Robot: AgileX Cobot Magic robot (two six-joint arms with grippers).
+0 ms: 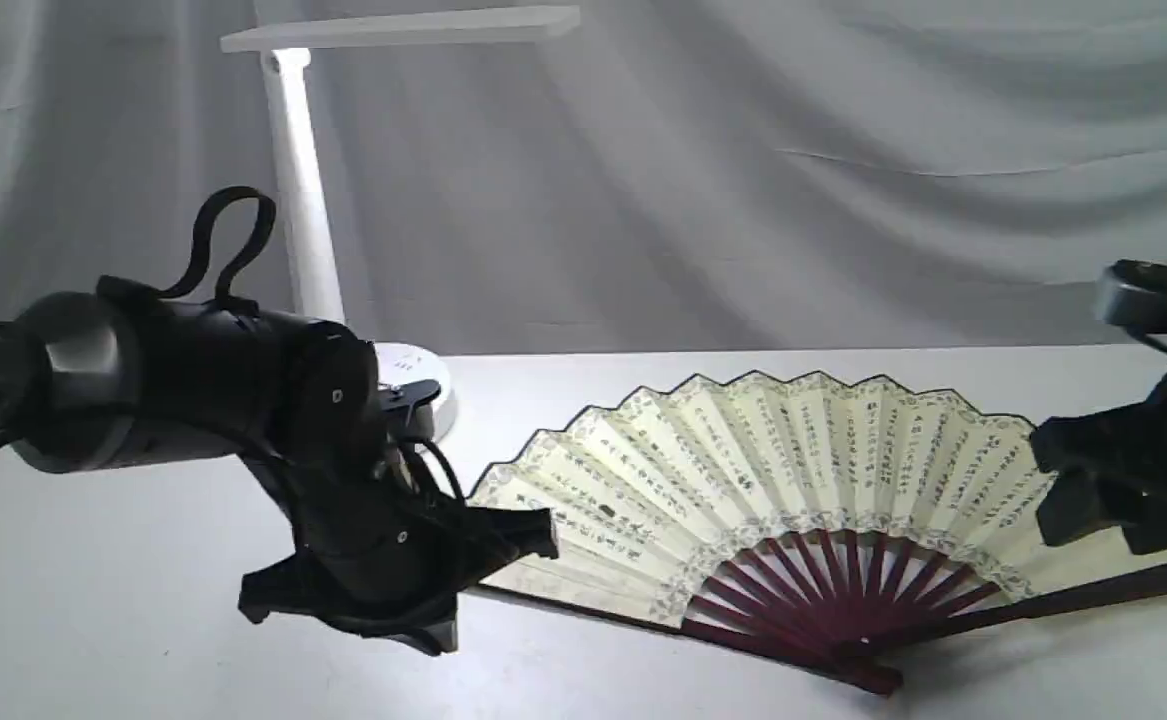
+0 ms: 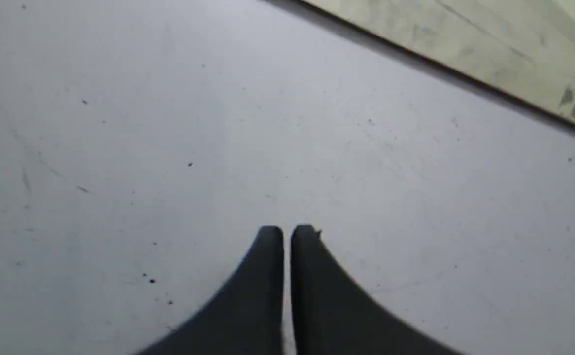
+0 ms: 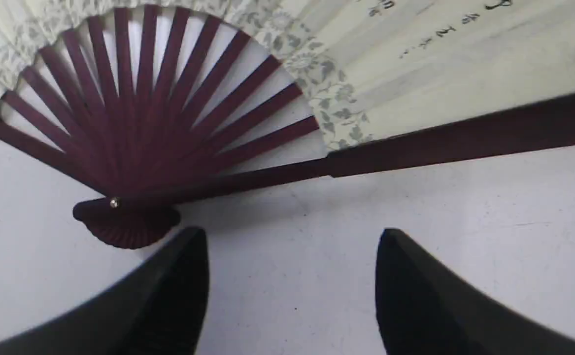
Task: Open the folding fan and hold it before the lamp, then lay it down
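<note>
The left gripper (image 1: 540, 530) has its 2 fingers pressed together with nothing between them; in the left wrist view the closed tips (image 2: 287, 230) point at bare white table (image 2: 169, 148). The folding fan (image 1: 793, 470) lies fully spread and flat on that table (image 1: 143, 620), outside both sets of jaws. Ahead of the left gripper's closed tips and off to one side, only a corner of the fan (image 2: 489, 44) shows, its dark-edged outer fold clear of the fingers.

The right gripper (image 1: 1048, 480) has its jaws spread wide and grips nothing. In the right wrist view, table surface (image 3: 415, 207) fills the gap between the 2 fingers of this gripper (image 3: 289, 236). The fan (image 3: 415, 64) sits just beyond those tips: its maroon guard runs across in front of the opening, and the riveted pivot lies close ahead of 1 finger; whether they touch I cannot tell.

The white desk lamp (image 1: 303, 200) stands upright behind the left gripper, its round base apart from the fan's nearest corner.
</note>
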